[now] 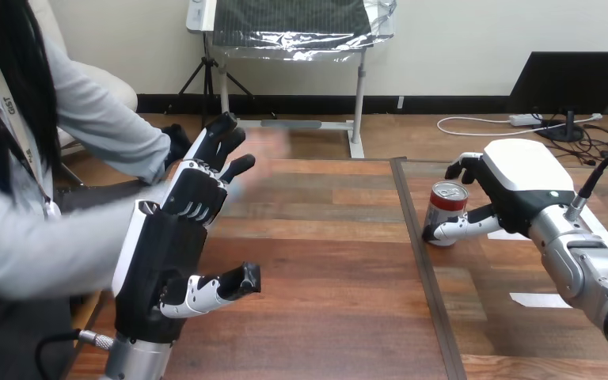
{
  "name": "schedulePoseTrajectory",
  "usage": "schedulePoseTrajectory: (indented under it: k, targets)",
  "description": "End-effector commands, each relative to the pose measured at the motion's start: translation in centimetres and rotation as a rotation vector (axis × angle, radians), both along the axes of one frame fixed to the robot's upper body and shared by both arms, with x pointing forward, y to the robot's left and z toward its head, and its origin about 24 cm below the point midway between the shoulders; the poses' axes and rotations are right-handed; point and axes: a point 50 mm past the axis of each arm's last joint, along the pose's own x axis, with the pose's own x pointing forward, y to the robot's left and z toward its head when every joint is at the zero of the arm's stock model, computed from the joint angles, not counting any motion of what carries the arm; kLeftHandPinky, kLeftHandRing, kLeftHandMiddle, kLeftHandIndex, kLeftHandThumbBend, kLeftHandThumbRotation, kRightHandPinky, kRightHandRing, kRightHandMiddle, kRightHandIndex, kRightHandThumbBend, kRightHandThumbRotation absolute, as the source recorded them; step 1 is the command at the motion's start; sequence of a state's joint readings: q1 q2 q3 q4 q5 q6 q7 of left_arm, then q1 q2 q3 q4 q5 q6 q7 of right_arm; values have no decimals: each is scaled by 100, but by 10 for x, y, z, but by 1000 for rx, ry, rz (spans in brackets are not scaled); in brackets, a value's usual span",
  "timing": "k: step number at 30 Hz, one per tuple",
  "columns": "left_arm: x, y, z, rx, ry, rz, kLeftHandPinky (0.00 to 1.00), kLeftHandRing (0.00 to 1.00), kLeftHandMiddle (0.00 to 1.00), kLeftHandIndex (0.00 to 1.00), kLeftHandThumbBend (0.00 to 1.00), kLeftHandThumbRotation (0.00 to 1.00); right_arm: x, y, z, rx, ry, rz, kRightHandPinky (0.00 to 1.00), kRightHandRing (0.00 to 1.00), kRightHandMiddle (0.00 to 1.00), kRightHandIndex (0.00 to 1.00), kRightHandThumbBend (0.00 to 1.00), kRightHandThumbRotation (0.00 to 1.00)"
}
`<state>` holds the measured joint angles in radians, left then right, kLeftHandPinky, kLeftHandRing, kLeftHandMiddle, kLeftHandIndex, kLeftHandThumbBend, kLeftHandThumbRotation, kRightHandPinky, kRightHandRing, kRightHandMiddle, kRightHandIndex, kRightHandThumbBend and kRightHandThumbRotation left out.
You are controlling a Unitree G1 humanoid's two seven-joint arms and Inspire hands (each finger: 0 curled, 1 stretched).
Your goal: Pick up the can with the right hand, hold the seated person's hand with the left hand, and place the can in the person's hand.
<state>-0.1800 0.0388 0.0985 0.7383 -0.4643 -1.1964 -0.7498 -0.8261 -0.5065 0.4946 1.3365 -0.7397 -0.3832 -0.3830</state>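
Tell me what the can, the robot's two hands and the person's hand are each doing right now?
Red and silver metal can: upright on the brown wooden table.
Right hand: partly open, fingers and thumb at the can.
Person's hand: held out over the table, blurred.
Left hand: open, fingers straight, raised beside the person's hand; touching or not, cannot tell.

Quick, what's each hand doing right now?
Left hand: open, fingers straight, by the person's hand.
Right hand: partly open at the can.
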Motion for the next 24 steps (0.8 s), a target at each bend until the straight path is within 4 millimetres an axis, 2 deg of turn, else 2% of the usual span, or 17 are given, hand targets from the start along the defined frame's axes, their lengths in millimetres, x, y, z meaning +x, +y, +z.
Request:
schedulePoseTrajectory:
  k: [1, 12, 24]
  targets:
    - [14, -1, 18, -2, -77, -3, 86, 94, 96, 93, 100, 54, 12, 4, 27, 57, -113, 8, 85, 83, 74, 75, 100, 56]
    - [13, -1, 17, 0, -75, -6, 85, 94, 97, 93, 100, 52, 13, 4, 28, 53, -107, 2, 88, 87, 78, 79, 100, 55]
    - [11, -1, 16, 0, -80, -1, 87, 95, 97, 93, 100, 52, 15, 6, 27, 31, -96, -1, 90, 91, 82, 82, 100, 60]
